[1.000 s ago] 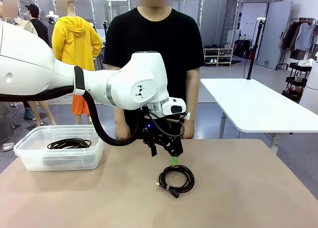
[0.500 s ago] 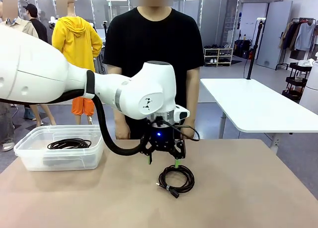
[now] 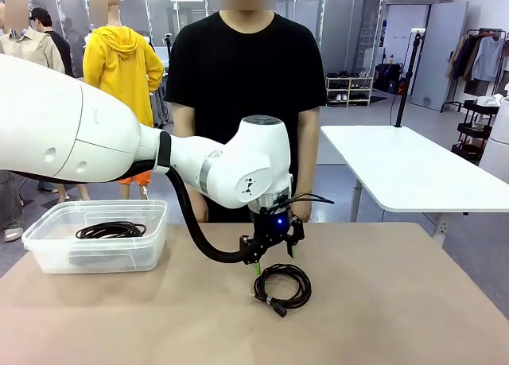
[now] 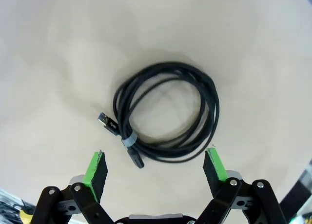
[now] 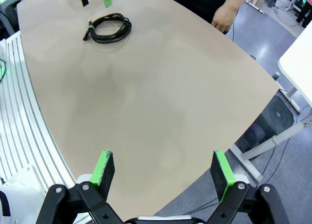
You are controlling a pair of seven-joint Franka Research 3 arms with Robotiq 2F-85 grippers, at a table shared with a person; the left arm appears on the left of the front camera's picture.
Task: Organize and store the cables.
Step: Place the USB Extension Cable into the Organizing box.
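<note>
A black cable coil point(image 3: 282, 286) lies on the brown table, near its middle. My left gripper point(image 3: 274, 256) hovers open just above and behind it, green pads pointing down. Seen from the left wrist, the coil point(image 4: 165, 114) lies flat between and ahead of my open left gripper point(image 4: 155, 167), with its plug ends point(image 4: 108, 123) toward one pad. Another wound cable point(image 3: 110, 230) rests inside the clear plastic bin point(image 3: 48, 254) at the left. My right gripper point(image 5: 163, 171) stands open high over the table's edge, far from the coil point(image 5: 108, 28).
A person in a black shirt stands at the far side, one hand point(image 3: 302, 210) near the table edge just behind my left wrist. A white table point(image 3: 413, 170) stands at the back right. The brown table point(image 3: 413, 301) is bare to the right of the coil.
My left arm has dropped lower and shifted slightly right, bringing the open gripper closer over the coil; the wrist has also rotated. The coil has not moved.
</note>
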